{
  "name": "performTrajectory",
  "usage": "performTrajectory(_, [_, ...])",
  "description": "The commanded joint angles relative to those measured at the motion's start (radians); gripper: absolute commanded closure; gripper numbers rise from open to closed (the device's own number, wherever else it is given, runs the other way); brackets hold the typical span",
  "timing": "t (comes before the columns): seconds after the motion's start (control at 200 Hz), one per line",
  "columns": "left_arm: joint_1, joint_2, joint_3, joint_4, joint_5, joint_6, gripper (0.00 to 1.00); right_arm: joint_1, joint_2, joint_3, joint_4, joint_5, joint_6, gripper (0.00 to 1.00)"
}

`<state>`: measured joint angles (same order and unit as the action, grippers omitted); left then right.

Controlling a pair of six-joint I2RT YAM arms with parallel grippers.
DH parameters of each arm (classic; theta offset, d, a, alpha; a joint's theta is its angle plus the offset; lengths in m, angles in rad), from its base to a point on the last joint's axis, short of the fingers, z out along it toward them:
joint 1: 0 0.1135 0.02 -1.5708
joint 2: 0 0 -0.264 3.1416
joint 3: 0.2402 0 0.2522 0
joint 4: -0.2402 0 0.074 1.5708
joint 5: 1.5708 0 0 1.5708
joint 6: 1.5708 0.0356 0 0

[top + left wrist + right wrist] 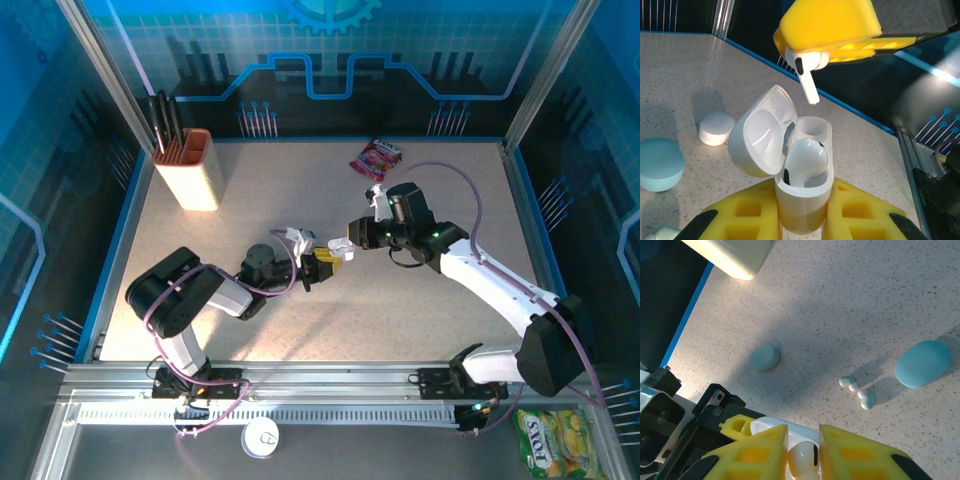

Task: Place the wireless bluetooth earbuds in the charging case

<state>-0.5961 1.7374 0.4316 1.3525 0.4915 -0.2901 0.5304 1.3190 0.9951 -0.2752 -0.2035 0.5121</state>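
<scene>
The open charging case is clamped in the left gripper, one earbud seated. A second earbud is pinched by the right gripper, stem down, just above the empty socket.

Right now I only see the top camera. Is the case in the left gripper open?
Observer: Yes, the left gripper clamps the white case with its lid swung open.
Operator: Anything inside?
Observer: A seated earbud fills one slot; the other slot is empty.
Operator: And the right gripper?
Observer: It pinches a second earbud, stem down, above the case, not yet in.
</scene>
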Motion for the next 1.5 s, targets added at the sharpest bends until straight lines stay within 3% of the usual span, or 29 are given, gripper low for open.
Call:
performTrajectory(0.0, [-0.007, -0.01, 0.025, 0.049, -0.016, -0.031, 0.95, 0.015, 0.011, 0.006, 0.018, -0.016, -0.012, 0.77])
performTrajectory(0.915, [-0.007, -0.038, 0.046, 0.048, -0.04, -0.071, 0.96, 0.016, 0.014, -0.019, 0.021, -0.019, -0.012, 0.77])
performTrajectory(1.161, [-0.006, -0.026, 0.049, 0.047, -0.047, -0.069, 0.96, 0.015, -0.001, -0.009, 0.014, -0.035, 0.002, 0.64])
performTrajectory(1.496, [-0.005, -0.007, 0.051, 0.033, -0.056, -0.058, 0.96, 0.017, -0.024, -0.018, 0.0, -0.07, 0.019, 0.62])
